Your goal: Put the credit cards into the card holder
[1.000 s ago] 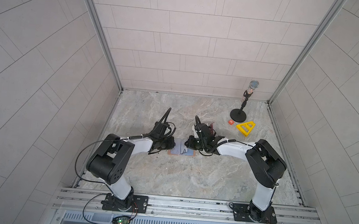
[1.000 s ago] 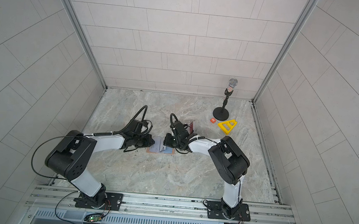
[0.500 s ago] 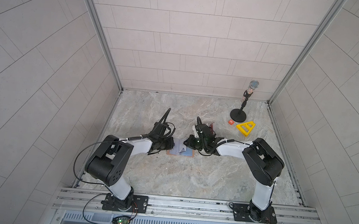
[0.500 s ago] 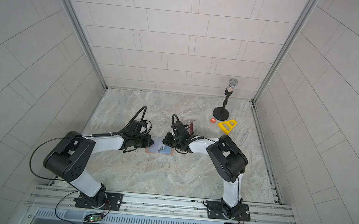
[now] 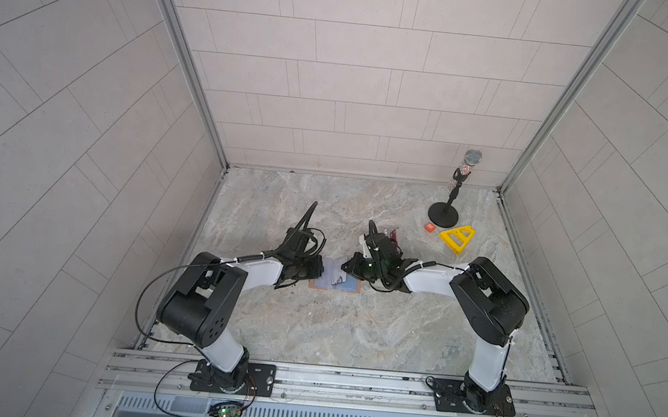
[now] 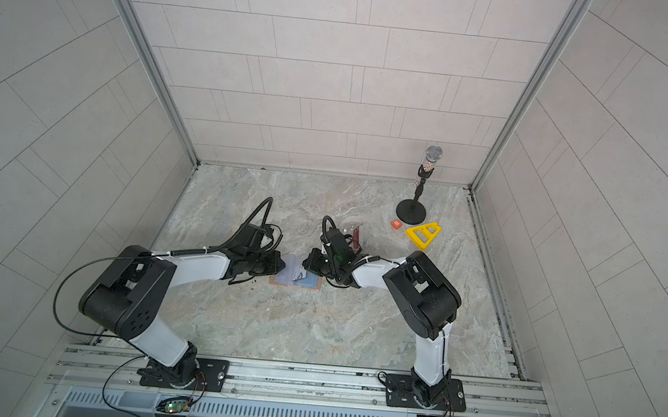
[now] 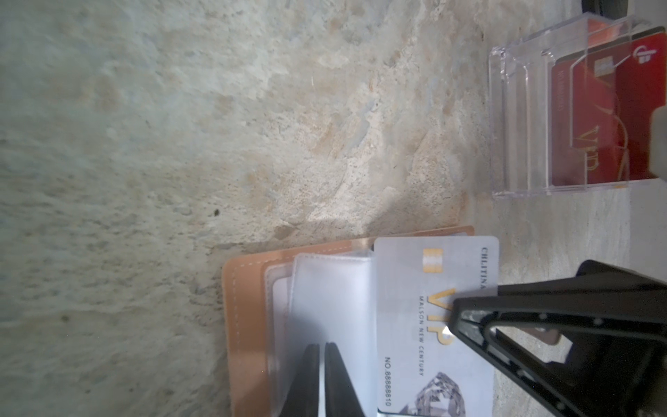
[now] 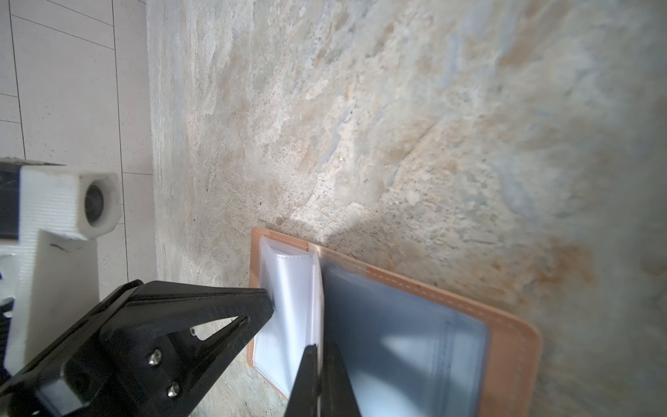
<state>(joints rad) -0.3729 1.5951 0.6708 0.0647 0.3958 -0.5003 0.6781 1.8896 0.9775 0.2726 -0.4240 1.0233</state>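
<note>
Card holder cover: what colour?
The card holder is tan-pink leather with pale stitching along its edge, clearest in the right wrist view.

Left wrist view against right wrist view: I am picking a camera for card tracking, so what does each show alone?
Only the left wrist view: the print on the whitish card, and the clear box with a dark red card. Only the right wrist view: the tiled wall and the other arm's white camera mount. Both: the open tan card holder, its clear sleeves and the marble tabletop.
</note>
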